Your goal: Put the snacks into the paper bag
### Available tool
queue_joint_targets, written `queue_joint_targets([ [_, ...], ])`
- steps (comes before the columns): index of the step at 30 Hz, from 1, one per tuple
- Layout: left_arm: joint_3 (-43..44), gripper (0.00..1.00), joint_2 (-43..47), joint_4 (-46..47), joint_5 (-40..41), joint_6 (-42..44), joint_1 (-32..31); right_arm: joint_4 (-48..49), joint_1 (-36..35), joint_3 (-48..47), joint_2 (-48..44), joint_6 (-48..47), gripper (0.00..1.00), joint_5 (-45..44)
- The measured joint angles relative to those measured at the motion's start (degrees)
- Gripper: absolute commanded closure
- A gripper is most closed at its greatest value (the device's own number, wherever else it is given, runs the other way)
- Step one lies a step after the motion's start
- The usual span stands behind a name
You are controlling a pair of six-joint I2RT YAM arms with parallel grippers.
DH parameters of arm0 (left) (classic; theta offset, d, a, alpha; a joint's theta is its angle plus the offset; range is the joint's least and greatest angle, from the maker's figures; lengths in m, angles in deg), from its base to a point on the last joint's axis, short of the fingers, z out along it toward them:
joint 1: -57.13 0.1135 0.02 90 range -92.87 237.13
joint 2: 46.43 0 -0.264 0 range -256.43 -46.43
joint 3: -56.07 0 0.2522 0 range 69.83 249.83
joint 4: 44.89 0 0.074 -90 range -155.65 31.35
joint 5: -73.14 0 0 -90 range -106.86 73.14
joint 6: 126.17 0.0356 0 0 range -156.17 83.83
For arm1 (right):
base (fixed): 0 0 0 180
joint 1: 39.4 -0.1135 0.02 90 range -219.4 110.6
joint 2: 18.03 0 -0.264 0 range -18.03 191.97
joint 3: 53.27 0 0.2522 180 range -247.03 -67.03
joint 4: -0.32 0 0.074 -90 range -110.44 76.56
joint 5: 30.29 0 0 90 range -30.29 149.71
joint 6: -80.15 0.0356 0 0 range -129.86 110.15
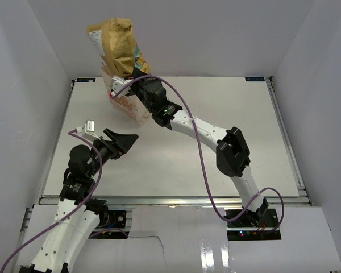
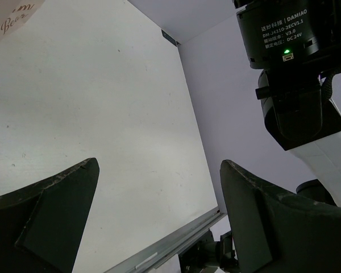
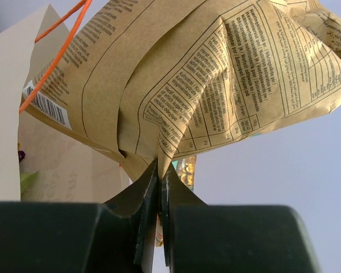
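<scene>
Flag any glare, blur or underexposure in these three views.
Top external: sharp, evenly lit, glare streaks on the white front panel. Left wrist: left gripper fingers nearly black against the bright table. Right wrist: chip bag print crisp; right gripper fingers dark, featureless.

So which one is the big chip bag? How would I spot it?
Look at the far left part of the table, where the cream paper bag stands. Just above it, pinched in the right arm's shut jaws, is the chip bag: crinkled, tan-brown, with small black print, not smooth and cream.
</scene>
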State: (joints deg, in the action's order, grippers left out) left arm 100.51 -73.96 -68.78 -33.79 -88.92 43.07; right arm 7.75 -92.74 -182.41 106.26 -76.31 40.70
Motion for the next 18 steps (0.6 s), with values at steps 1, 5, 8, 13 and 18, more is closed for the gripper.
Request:
queue_joint_targets([
  [1,0.0,0.02,0.07,-0.02,0.02,0.0,0.0,0.02,0.04,0.0,0.13,-0.02,0.92,-0.02],
  [5,0.0,0.02,0.48,-0.17,0.02,0.02,0.0,0.46,0.07,0.83,0.74,-0.17,0.85,0.0],
  [8,0.0,0.02,0.7,-0.2,0.04,0.17,0.0,0.44,0.07,2.36,0.92,-0.37,0.81,-0.02],
  [13,0.0,0.02,0.7,-0.22,0.07,0.22,0.0,1.68,0.07,6.69,0.92,-0.5,0.71,0.09],
  [18,0.0,0.02,0.7,-0.2,0.07,0.22,0.0,4.81,0.09,9.9,0.31,-1.18,0.57,0.28],
])
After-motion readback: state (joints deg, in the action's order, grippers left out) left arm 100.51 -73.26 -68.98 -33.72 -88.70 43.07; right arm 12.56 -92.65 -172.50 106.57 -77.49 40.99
